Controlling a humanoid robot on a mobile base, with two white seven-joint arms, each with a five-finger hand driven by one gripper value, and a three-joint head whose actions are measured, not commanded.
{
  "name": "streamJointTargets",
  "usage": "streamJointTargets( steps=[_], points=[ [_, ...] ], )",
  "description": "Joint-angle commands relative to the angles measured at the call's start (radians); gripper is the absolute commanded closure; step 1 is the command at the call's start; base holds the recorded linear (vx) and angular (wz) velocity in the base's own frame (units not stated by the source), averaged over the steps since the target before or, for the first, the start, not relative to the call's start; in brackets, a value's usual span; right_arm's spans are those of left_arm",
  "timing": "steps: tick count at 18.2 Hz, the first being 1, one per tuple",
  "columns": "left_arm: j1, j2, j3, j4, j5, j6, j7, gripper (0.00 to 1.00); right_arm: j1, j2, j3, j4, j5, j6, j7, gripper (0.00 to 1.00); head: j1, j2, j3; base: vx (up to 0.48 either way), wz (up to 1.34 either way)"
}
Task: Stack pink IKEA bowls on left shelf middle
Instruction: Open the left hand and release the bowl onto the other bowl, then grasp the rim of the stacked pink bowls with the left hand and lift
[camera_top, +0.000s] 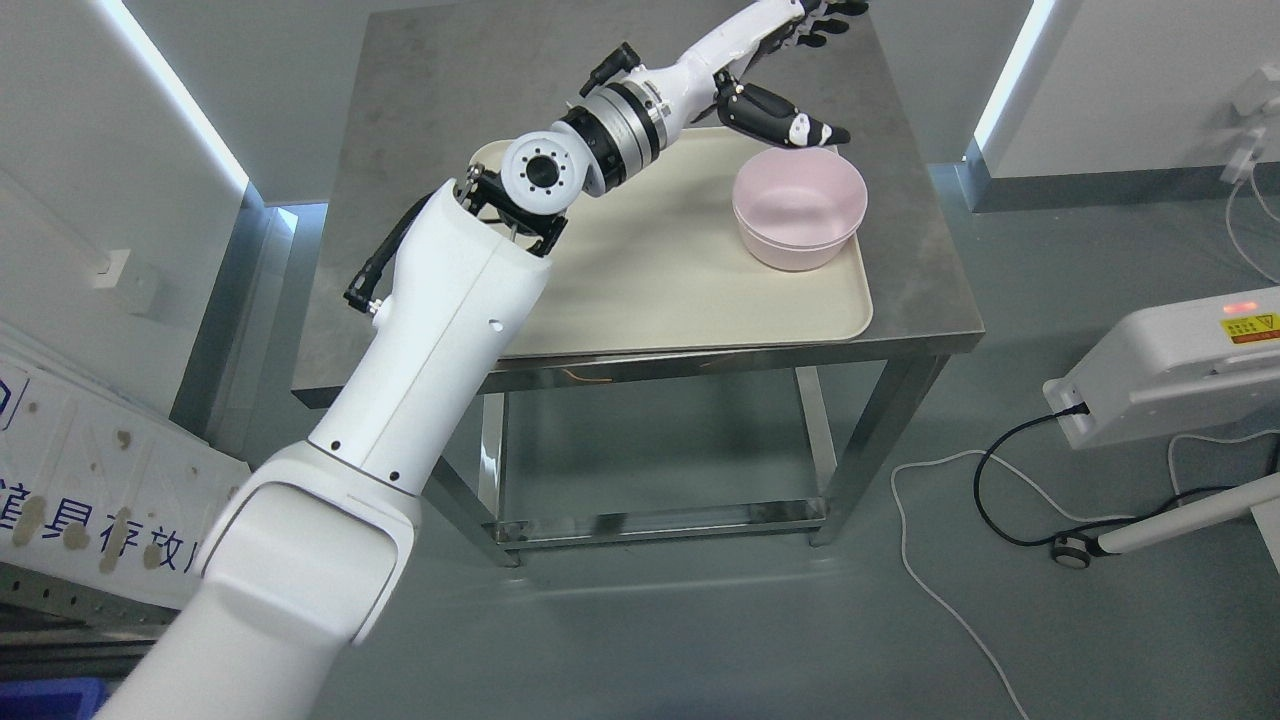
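Pink plastic bowls (799, 205), already nested on a cream tray (640, 300), are approached by the empty, spread-fingered left hand (790, 60); shelving remains undone.

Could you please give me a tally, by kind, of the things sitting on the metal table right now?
Pink bowls: 2, nested as one stack
Cream tray: 1, under the bowls
Total: 3

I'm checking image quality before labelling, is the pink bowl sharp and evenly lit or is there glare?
Head view: the pink bowl is sharp and softly lit, no glare; the left hand is cut by the top edge; bright light strips flare on the walls.
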Motion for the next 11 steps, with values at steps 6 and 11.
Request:
streamJointTargets(
  steps=[6, 11],
  points=[
    [0.228, 0.025, 0.156, -0.394, -0.456, 0.009, -0.129, 0.16, 0.0, -0.017, 0.0, 0.0, 0.0, -0.002, 0.0, 0.0, 0.0, 0.0, 0.0, 0.0, 0.0],
    [0.248, 0.017, 0.061, -0.357, -0.624, 0.008, -0.13, 0.21, 0.0, -0.017, 0.0, 0.0, 0.0, -0.002, 0.0, 0.0, 0.0, 0.0, 0.0, 0.0, 0.0]
  ],
)
